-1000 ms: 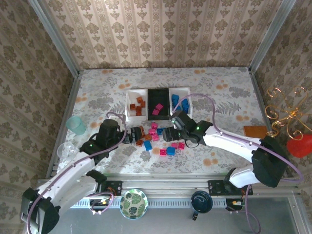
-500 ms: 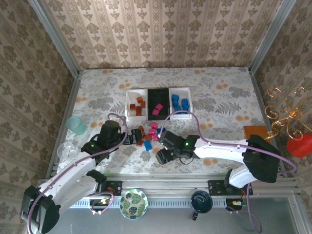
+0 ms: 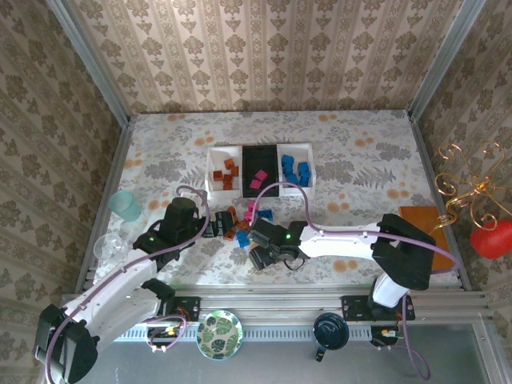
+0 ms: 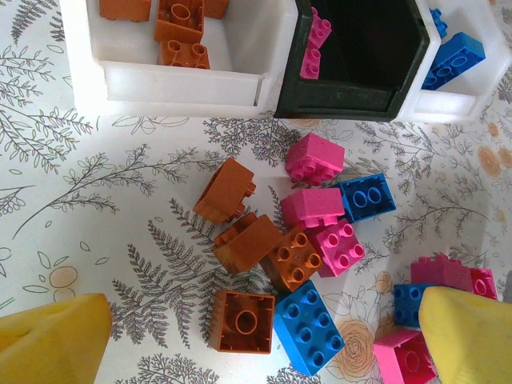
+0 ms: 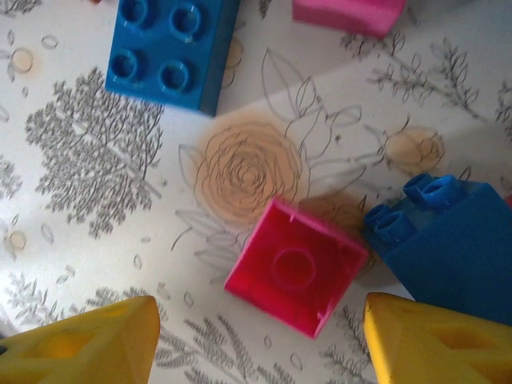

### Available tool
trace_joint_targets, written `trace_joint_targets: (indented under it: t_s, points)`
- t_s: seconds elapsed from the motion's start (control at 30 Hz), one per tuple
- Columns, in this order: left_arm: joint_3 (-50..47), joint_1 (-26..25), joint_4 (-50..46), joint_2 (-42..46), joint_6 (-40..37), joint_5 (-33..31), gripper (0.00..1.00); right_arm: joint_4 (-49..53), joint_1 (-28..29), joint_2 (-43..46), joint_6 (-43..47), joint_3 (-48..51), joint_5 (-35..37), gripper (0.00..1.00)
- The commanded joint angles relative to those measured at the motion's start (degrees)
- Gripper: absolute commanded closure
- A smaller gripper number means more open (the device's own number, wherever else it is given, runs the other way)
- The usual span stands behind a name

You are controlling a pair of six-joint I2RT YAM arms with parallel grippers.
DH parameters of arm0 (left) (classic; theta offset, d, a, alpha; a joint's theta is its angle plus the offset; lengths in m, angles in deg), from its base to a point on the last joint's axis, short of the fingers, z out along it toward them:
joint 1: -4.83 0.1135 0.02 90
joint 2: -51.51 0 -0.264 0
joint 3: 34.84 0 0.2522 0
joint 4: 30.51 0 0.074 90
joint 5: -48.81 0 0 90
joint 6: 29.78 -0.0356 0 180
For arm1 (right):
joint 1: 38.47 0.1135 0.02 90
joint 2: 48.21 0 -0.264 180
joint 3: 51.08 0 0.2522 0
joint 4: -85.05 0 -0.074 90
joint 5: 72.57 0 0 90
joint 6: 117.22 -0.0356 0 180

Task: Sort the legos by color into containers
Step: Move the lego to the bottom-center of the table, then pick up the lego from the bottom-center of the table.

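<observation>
The three joined containers (image 3: 260, 170) stand mid-table: the left white tray (image 4: 160, 76) holds orange-brown legos, the black one (image 4: 360, 56) pink, the right white one (image 4: 468, 88) blue. Loose legos (image 3: 250, 218) lie in a heap just in front of them. My left gripper (image 4: 256, 344) is open low over that heap, with an upturned orange-brown brick (image 4: 242, 322) and a blue brick (image 4: 310, 326) between its yellow fingers (image 4: 48, 340). My right gripper (image 5: 260, 344) is open over an upturned pink brick (image 5: 296, 276), and a blue brick (image 5: 452, 240) lies beside its right finger.
A pale teal cup (image 3: 126, 206) and a clear glass (image 3: 108, 248) stand at the left edge. A round patterned plate (image 3: 219, 334) and a dark blue mug sit on the near rail. A brown flat piece (image 3: 420, 216) and a gold wire ornament (image 3: 476, 192) stand at the right.
My right gripper has swung from beside the blue tray down and left to the near side of the loose heap. The left arm has barely moved.
</observation>
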Motion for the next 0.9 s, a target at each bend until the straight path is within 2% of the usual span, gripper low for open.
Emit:
trace_joint_targets:
  t_s: [0.0, 0.13, 0.4, 0.77, 0.87]
  points:
    - [-0.5, -0.2, 0.0, 0.7, 0.6, -0.9, 0.00, 2.8, 0.1, -2.3, -0.4, -1.2, 4.2, 0.31]
    - [-0.9, -0.2, -0.4, 1.4, 0.5, -1.3, 0.00, 1.7, 0.5, -0.8, 0.0, -0.4, 5.3, 0.31]
    - [-0.9, -0.2, 0.3, 0.9, 0.7, -1.3, 0.00, 2.5, 2.1, -4.7, -0.5, -1.1, 6.1, 0.41]
    - [-1.2, -0.2, 0.0, 1.3, 1.0, -1.4, 0.00, 2.0, 2.8, -8.6, -0.9, -4.0, 10.2, 0.42]
    - [-1.3, -0.2, 0.3, 1.3, 1.1, -1.3, 0.00, 3.6, 2.7, -10.0, -1.2, -5.8, 11.8, 0.48]
